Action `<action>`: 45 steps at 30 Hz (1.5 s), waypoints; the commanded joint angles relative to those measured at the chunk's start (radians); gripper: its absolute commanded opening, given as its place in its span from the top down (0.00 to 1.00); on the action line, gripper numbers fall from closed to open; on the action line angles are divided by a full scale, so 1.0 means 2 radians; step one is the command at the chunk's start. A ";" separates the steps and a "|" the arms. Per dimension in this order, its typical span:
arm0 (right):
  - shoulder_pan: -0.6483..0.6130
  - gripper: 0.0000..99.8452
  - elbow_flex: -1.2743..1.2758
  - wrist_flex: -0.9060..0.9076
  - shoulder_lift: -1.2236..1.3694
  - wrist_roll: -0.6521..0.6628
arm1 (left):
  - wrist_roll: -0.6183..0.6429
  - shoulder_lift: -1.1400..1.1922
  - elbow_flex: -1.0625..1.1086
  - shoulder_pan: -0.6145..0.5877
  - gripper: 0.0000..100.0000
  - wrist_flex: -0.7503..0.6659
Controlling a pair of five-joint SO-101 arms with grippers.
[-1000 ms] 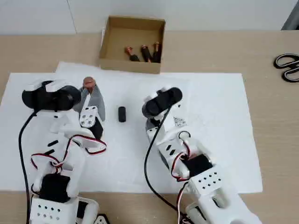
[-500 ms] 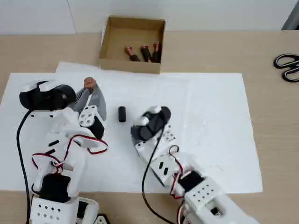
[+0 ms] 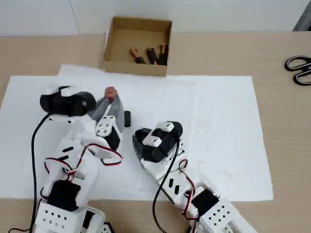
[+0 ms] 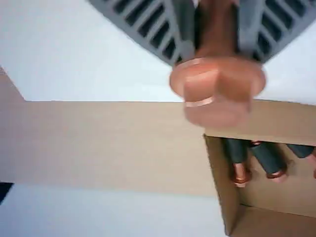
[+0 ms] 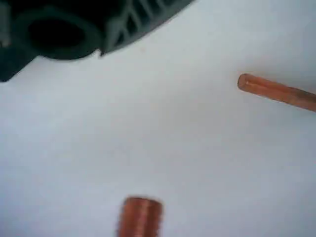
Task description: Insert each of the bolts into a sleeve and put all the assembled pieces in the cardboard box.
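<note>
My left gripper is shut on a copper bolt, head up, above the white paper. In the left wrist view the bolt's flanged head sits between the grey fingers. A black sleeve lies on the paper just right of that gripper. The cardboard box stands at the back with three assembled pieces inside, which the left wrist view shows too. My right gripper hangs low over the paper, right of the sleeve. To its left lies another bare copper bolt.
A large white paper sheet covers the middle of the wooden table. Black-handled scissors lie at the far right edge. The paper's right half is open room.
My left arm has carried the bolt to the right, up beside the black sleeve. My right arm has swung left and drawn back toward the table's front.
</note>
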 commanded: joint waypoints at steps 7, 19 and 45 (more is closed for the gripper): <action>-0.013 1.00 -0.012 0.005 -0.013 -0.007 | 0.002 -0.008 -0.002 0.021 0.99 -0.008; -0.030 1.00 -0.012 0.005 -0.013 -0.008 | 0.003 -0.008 0.051 0.043 0.99 -0.059; -0.027 1.00 -0.012 0.005 -0.013 -0.008 | 0.041 -0.008 0.076 0.043 0.99 -0.027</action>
